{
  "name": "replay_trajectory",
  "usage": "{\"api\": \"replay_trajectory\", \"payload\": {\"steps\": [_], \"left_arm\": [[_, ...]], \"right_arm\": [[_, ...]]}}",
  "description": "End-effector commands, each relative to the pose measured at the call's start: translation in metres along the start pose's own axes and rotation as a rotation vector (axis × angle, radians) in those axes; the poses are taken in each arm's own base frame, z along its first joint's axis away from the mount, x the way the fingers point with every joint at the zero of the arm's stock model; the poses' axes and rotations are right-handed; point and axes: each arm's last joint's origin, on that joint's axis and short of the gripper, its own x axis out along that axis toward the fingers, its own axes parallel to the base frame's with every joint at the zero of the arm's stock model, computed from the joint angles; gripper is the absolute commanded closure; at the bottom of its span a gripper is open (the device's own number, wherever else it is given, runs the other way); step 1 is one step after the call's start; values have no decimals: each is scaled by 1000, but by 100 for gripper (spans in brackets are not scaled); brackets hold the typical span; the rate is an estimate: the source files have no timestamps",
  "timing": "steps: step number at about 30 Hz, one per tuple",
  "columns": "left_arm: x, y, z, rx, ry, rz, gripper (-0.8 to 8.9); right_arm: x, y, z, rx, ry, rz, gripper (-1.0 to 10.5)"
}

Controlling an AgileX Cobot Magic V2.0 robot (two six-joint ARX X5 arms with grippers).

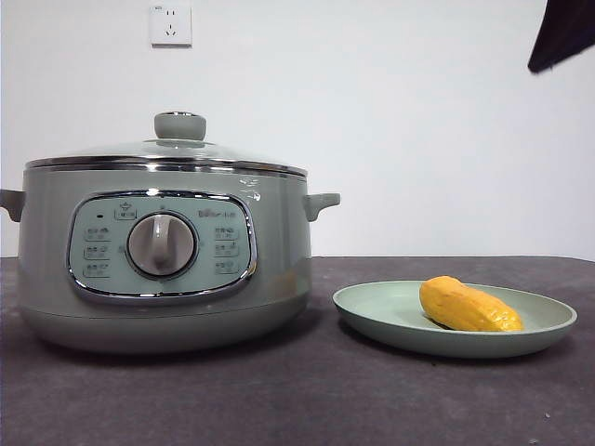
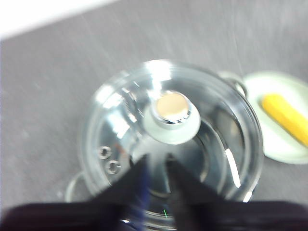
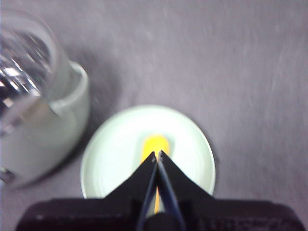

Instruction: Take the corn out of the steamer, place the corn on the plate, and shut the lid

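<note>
The steamer (image 1: pixel 279 251) stands on the left of the table with the glass lid (image 1: pixel 121 150) seated on its chrome rim and the green knob (image 1: pixel 179 125) on top. To its right the corn (image 1: pixel 468 306) lies on the pale green plate (image 1: pixel 381 311). My left gripper (image 2: pixel 156 159) hovers high over the lid (image 2: pixel 120 120), short of the knob (image 2: pixel 172 108), jaws slightly apart and holding nothing. High above the plate (image 3: pixel 115 159) my right gripper (image 3: pixel 157 155) is shut and empty, over the corn (image 3: pixel 155 144). A black tip (image 1: pixel 562 32) shows at the front view's top right corner.
A dark grey mat (image 1: pixel 307 400) covers the table. A white wall with a socket (image 1: pixel 170 25) is behind. The steamer's side handle (image 1: pixel 321 202) sticks out toward the plate, with a gap between pot and plate.
</note>
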Motion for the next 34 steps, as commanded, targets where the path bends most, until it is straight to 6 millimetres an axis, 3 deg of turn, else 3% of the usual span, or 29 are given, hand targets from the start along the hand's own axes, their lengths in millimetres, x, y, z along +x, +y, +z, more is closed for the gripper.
{"api": "replay_trajectory", "payload": {"steps": [1,5,7,22,31,34], "left_arm": [[0,0,-31,-5,-42,17,822],[3,1,-81,-33,-157,55,822],[3,1,-91,-72,-160,51,817],[11,0,-94,-77,-92,50,817],[-48,14,-111,-72,-358,131,817],[-48,18,-126,-71,-467,185,817]], "right_arm": [[-3,2,-19,6,-62,19,962],[-5,1,-57,18,-194,59,962],[-4,0,-63,64,-195,58,949],[-4,0,-63,89,-200,65,944],[-4,0,-63,89,-200,65,944],[-4,0,-63,89,-200,65,944]]}}
